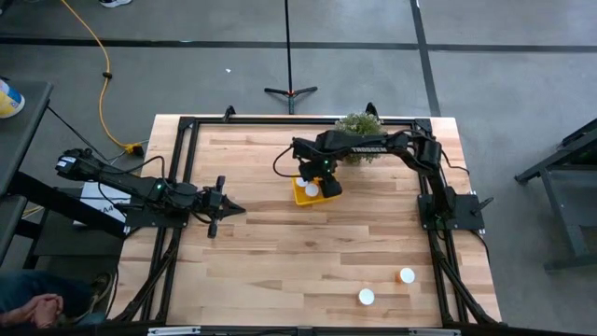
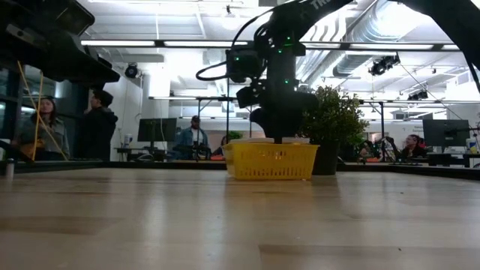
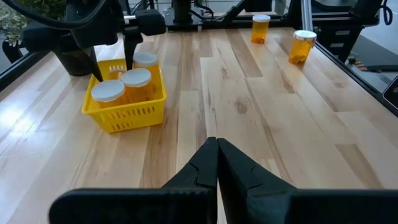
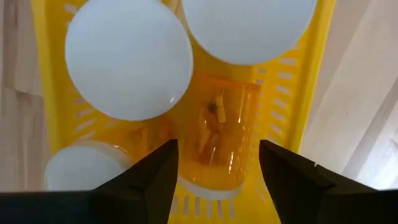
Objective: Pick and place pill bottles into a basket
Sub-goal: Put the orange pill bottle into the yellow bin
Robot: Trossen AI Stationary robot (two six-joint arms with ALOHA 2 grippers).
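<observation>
Right gripper (image 4: pixel 214 168) jaws spread over basket (image 1: pixel 304 194); plant (image 1: pixel 359 126) just behind; left jaws pressed together.

Wooden table (image 1: pixel 280 252); basket (image 1: pixel 303 195), plant (image 1: pixel 359 126), two bottles (image 1: pixel 367 297)

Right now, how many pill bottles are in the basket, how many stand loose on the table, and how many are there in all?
Pill bottles in the basket: 4
Loose bottles on the table: 2
Total: 6
</observation>
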